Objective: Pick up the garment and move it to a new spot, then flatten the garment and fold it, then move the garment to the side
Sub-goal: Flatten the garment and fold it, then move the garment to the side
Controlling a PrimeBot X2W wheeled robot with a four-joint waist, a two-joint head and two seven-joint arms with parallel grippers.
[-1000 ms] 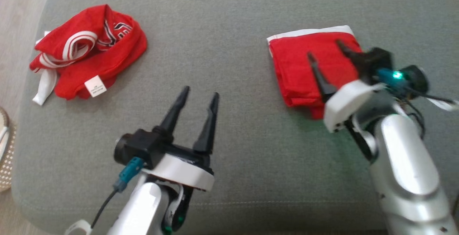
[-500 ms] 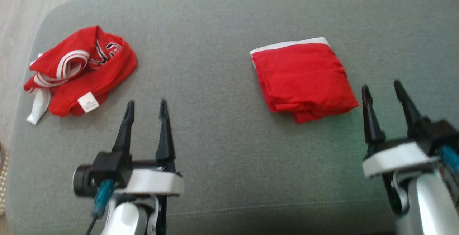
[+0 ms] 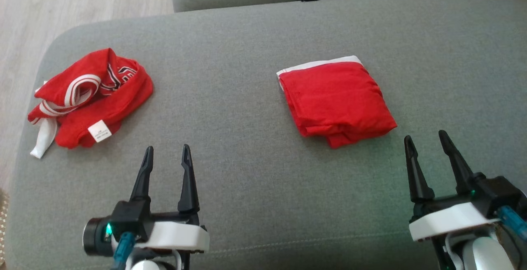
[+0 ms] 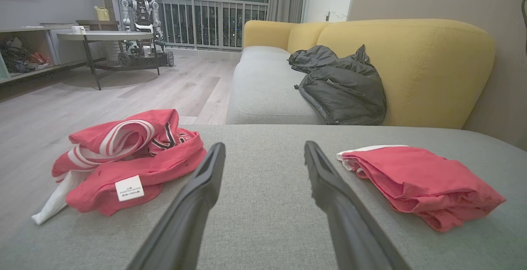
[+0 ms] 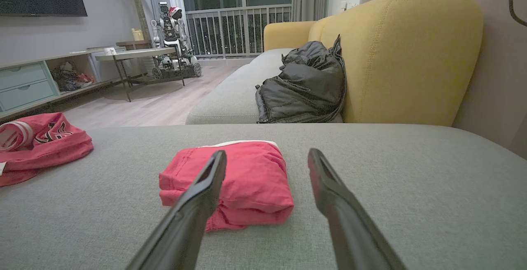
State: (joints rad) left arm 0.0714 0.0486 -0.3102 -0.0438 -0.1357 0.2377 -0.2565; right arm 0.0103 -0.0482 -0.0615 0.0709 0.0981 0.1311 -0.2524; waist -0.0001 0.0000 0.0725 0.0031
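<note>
Though print blurs, white tag [image 3: 99, 131], crumpled garment [image 3: 123, 97]

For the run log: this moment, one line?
left claw: open, empty | right claw: open, empty | folded red garment: on grey cushion

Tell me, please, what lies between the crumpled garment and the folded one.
Bare grey cushion separates the crumpled garment from the folded garment; the head view shows it.

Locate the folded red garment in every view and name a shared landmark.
Head view: folded red garment right of centre on the grey cushion.
Left wrist view: lower right, right of the left gripper.
Right wrist view: centre, partly hidden by the right gripper.
Shared landmark: crumpled striped garment, left of it in all three.
</note>
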